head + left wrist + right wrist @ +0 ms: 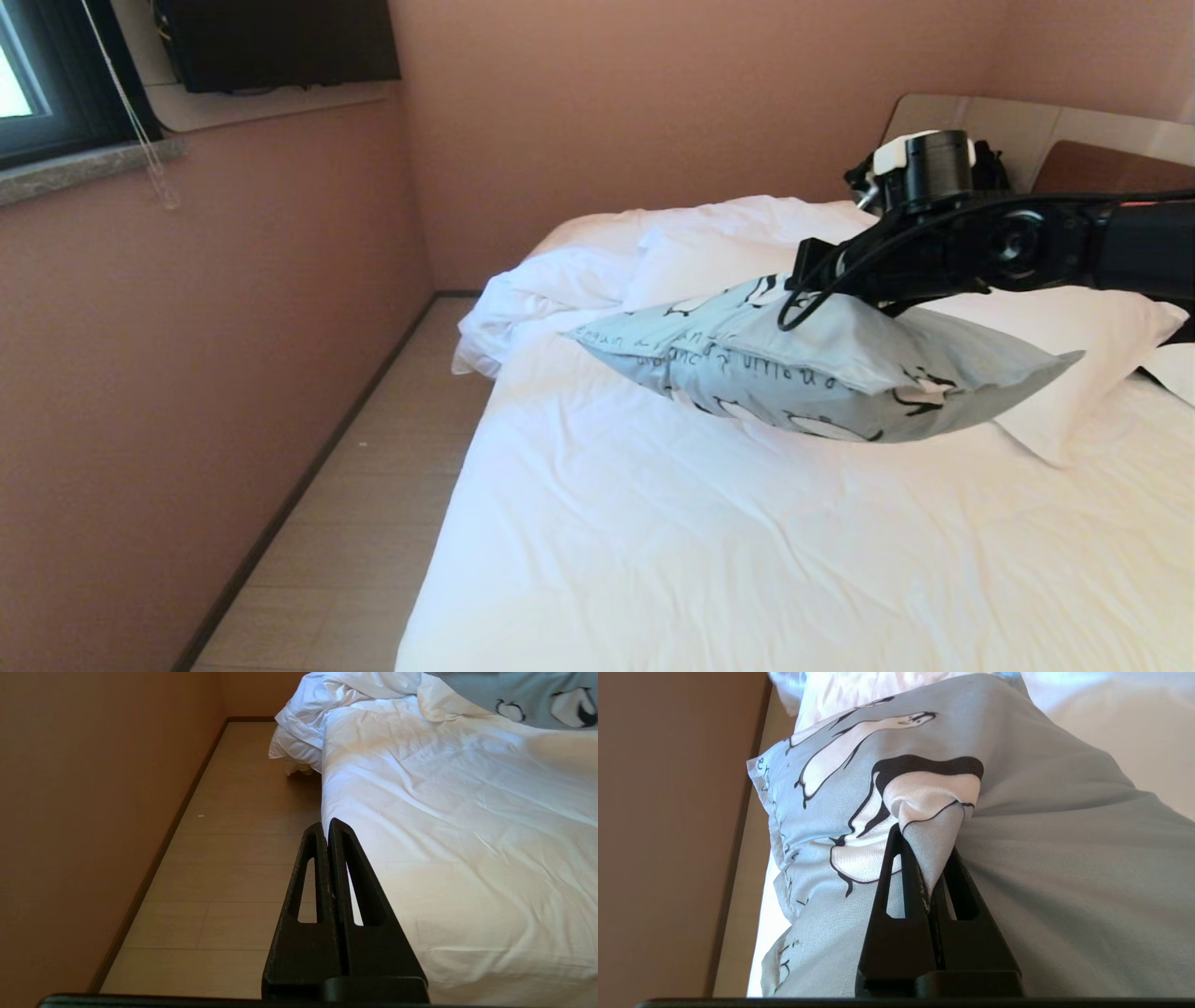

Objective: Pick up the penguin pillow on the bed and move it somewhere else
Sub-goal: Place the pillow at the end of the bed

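Gripping a pinched fold of fabric, the right pincer (931, 877) is clamped on the pale blue rectangular penguin pillow (822, 369), a soft, smooth cotton-like cushion printed with black-and-white penguins and a line of handwritten-style text. In the head view the pillow hangs off the black right arm, lifted clear above the sheet, sagging to tapered corners at both ends, one pointing toward the wall side, the other toward the headboard. The cloth bunches to a peak between the black plastic fingers (896, 896), wedge-shaped with triangular cut-outs.

Below lies the large double bed (747, 560) with its white sheet, lightly creased and otherwise flat (broad bare stretch across the near half). A crumpled white duvet (541, 289) is heaped at the far corner, spilling over the bed's edge toward the floor. A plump plain white pillow (1074, 336) sits behind the lifted one, by the brown wooden headboard with pale grey frame (1102, 159).

Beside the bed a strip of pale wood-look floor (364, 504) runs along the matte pink-brown wall (187, 373).

The left pincer (327, 828) hangs closed and empty by the mattress's near edge, above the floor strip.
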